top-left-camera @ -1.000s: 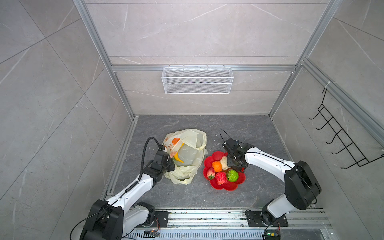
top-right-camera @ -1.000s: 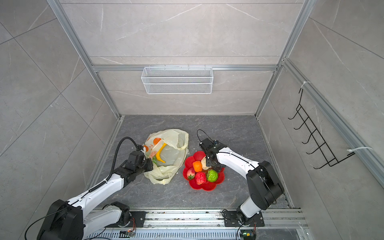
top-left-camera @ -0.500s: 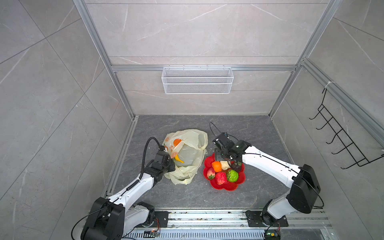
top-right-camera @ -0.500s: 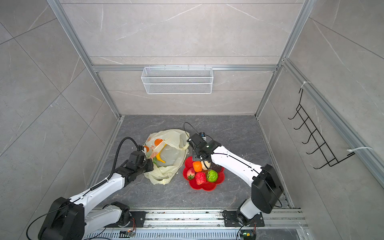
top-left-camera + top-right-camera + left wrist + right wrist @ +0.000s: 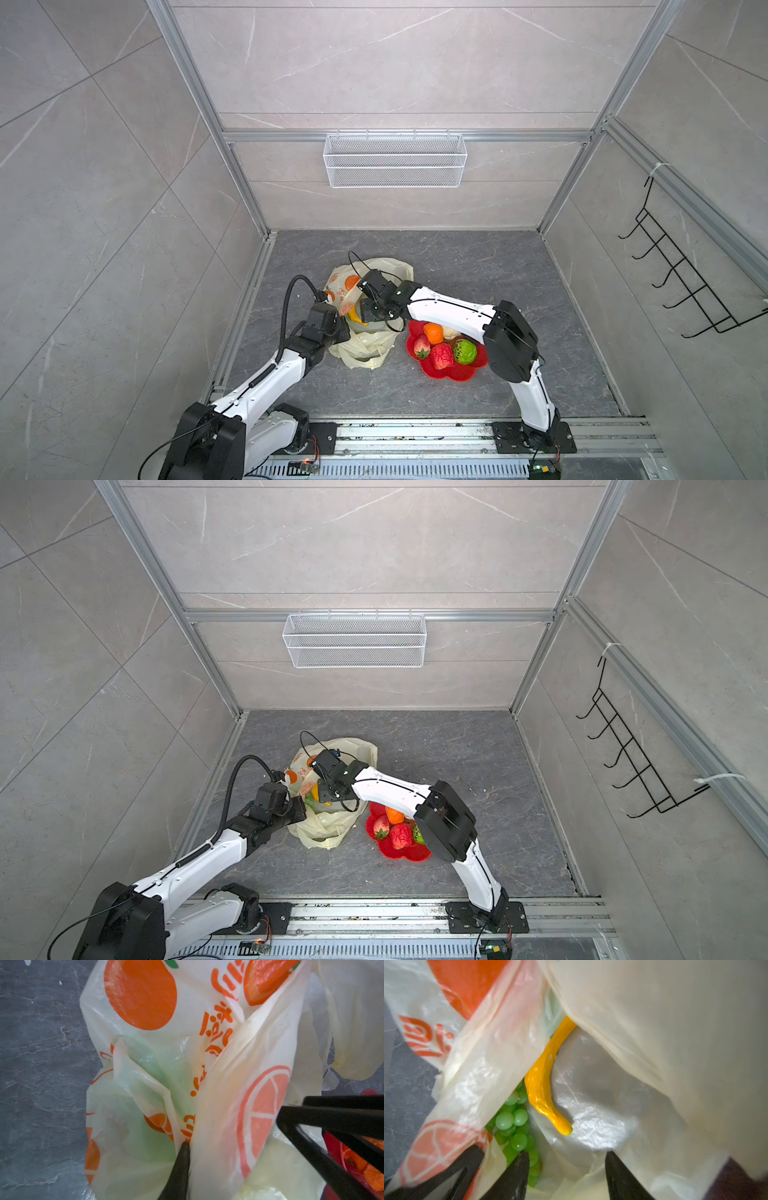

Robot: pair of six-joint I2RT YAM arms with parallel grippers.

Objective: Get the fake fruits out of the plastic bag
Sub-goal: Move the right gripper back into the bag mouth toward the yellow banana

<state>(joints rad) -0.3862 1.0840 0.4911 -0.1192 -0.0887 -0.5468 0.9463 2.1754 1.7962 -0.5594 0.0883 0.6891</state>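
The pale-yellow plastic bag [image 5: 365, 351] [image 5: 324, 831] lies on the grey floor, its mouth lifted. My left gripper [image 5: 187, 1145] is shut on a fold of the bag's rim; one dark finger shows and the film hides the other. My right gripper [image 5: 566, 1155] is open inside the bag's mouth, its tips short of the fruits. A yellow banana [image 5: 544, 1084] and green grapes [image 5: 517, 1126] lie in the bag. An orange [image 5: 434, 332], a strawberry [image 5: 422, 345], a red bumpy fruit [image 5: 441, 356], a green bumpy fruit [image 5: 464, 351] and a cream one [image 5: 449, 331] are out of the bag.
Those fruits sit in a red flower-shaped dish [image 5: 453, 376] just right of the bag, under my right forearm. A white wire basket [image 5: 395, 160] hangs on the back wall and a black hook rack [image 5: 681, 278] on the right wall.
My right gripper has left the red dish and swung left into the bag's mouth, its jaws somewhat narrower. The left gripper has kept its hold on the bag.
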